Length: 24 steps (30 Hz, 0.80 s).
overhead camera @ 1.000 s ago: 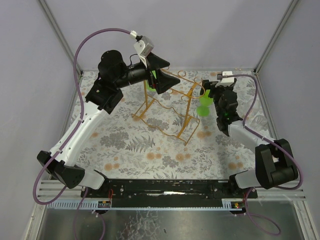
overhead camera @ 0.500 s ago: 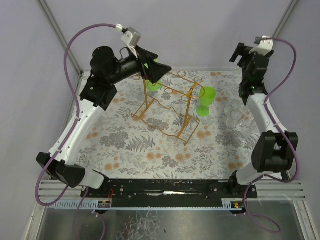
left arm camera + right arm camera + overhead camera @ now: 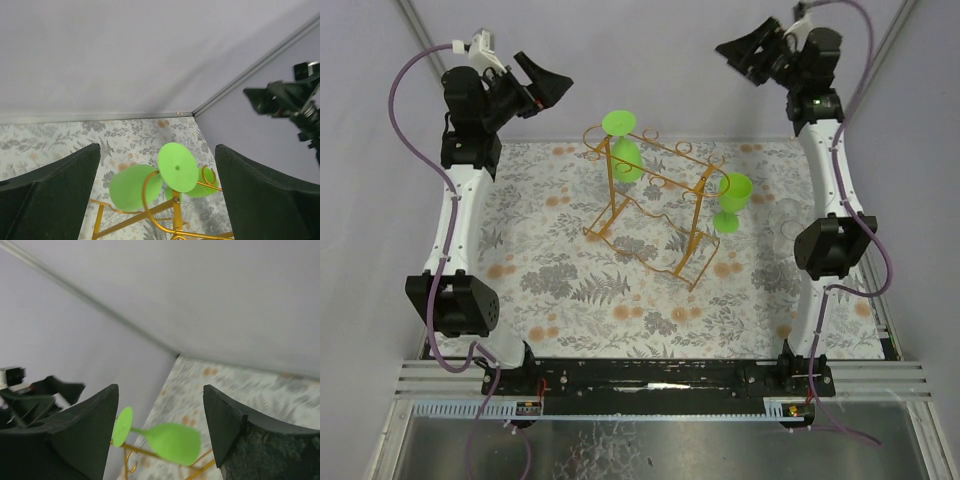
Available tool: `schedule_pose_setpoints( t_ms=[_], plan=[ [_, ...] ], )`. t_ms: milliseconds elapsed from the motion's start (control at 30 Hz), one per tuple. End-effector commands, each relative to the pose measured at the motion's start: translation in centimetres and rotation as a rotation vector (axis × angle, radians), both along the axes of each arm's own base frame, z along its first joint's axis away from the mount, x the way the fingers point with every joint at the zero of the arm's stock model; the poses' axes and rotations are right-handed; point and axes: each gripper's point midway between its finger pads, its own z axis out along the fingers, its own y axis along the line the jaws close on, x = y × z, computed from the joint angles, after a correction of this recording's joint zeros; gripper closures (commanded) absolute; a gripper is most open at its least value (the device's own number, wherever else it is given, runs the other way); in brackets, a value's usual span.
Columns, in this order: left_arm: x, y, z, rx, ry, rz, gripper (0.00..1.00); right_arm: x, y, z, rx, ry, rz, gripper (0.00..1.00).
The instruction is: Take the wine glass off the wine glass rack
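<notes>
The golden-orange wire wine glass rack (image 3: pixel 655 215) stands mid-table. A green wine glass (image 3: pixel 625 150) hangs upside down at its left end and a second green wine glass (image 3: pixel 731 200) at its right end. My left gripper (image 3: pixel 555 88) is raised high at the back left, open and empty, well clear of the rack. My right gripper (image 3: pixel 732 48) is raised high at the back right, open and empty. The left wrist view looks down between the open fingers (image 3: pixel 50 195) at the left glass (image 3: pixel 177 167) and rack (image 3: pixel 175 220). The right wrist view shows a green glass (image 3: pixel 172 442).
The table has a floral cloth (image 3: pixel 570 280) and grey walls on three sides. A clear glass (image 3: pixel 783 215) stands on the cloth right of the rack, partly behind the right arm. The arm bases sit at the near edge.
Both arms have moved back from the rack to the rear corners. The right gripper left the right green glass, the left gripper left the rack's left end. Both glasses stay on the rack.
</notes>
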Motion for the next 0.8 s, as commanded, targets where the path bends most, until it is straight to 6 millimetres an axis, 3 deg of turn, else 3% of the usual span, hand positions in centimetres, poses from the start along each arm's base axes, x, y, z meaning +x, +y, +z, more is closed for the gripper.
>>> schedule_pose_setpoints(
  t_ms=[0,167,333,533,767],
  plan=[
    [-0.3,1.8,0.1,-0.115,0.056,-0.006,0.04,-4.7,8.1,-1.9,0.139,0.247,0.34,0.25],
    [-1.3,1.9,0.2,-0.115,0.055,-0.023,0.05,-6.0,12.0,-3.0,0.123,0.296,0.4,0.27],
    [-2.0,1.7,-0.4,-0.12,0.072,-0.031,0.05,-6.7,14.6,-4.7,0.097,0.338,0.421,0.29],
    [-2.4,1.6,-0.9,-0.122,0.087,-0.037,0.06,-7.6,16.9,-6.4,0.058,0.372,0.455,0.31],
    [-2.6,1.4,-1.4,-0.125,0.098,-0.045,0.07,-8.1,18.3,-7.0,0.054,0.386,0.489,0.36]
  ],
)
